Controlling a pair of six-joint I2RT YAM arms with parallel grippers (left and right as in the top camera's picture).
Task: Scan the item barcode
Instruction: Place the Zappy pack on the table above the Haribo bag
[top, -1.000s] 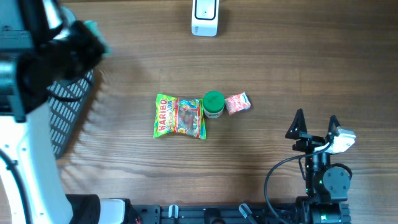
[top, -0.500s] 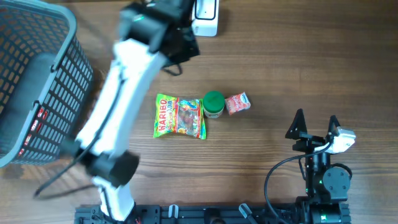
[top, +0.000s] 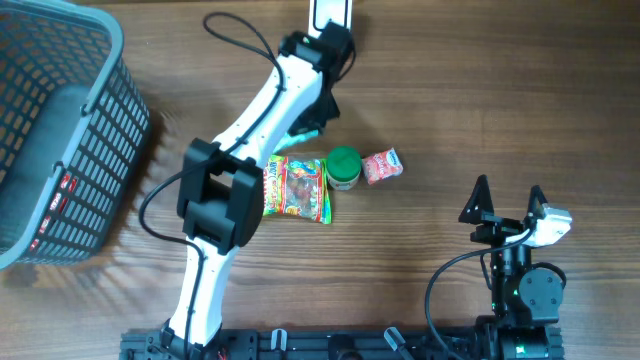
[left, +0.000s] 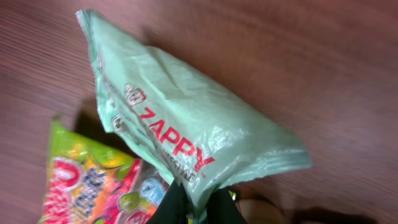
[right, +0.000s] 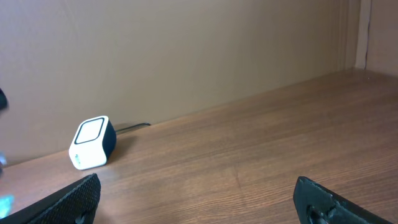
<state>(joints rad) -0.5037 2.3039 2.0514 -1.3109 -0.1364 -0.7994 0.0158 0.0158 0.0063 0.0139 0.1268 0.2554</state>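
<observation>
- Zappy packet (left: 186, 134), mint green, hangs pinched in my left claw (left: 196, 202). The jaws are closed tight on its lower edge, and the rest flops free above the table (left: 323, 74).
- Its brand face looks at my wrist camera. I see no barcode on this side, so I judge it lies on the hidden face or in a fold.
- Just under the packet, toward seven o'clock in the wrist view, lies the Haribo bag (left: 93, 186), flat on the wood.
- From above, the packet shows at the bag's twelve o'clock. A green-lidded jar (top: 344, 168) and a small pink packet (top: 381, 166) sit at the bag's three o'clock.
- Beyond my wrist, at the table's twelve o'clock, stands the scanner (top: 330, 15), partly covered by my arm.
- To do this step well, I should let the packet go gently onto the table behind the Haribo bag. The film should be taut rather than crumpled, and I should release it and draw away without knocking the things beside it.
- My right claw (top: 507, 205) rests spread wide at four o'clock, holding nothing, well apart from all this.
- Farthest off, at ten o'clock, sits the basket (top: 60, 120).
</observation>
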